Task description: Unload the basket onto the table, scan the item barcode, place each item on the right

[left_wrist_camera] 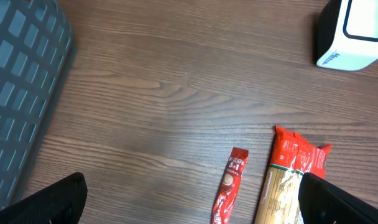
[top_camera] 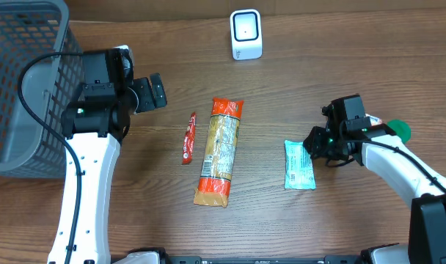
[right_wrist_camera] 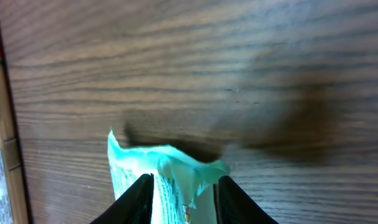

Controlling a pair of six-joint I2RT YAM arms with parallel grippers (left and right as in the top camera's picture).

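Finish pinching end of green packet (top_camera: 299, 165) squarely with half-closed right gripper (right_wrist_camera: 184, 196) (firm hold cannot be told) before lifting toward scanner (top_camera: 246, 34); leave wide-open, empty left gripper (top_camera: 151, 93) aside.

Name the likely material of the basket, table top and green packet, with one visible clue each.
The basket looks like matt grey moulded plastic: rigid square mesh. The table top is wood or wood-look laminate: brown grain lines. The green packet seems thin plastic film: its end is visibly crumpled.
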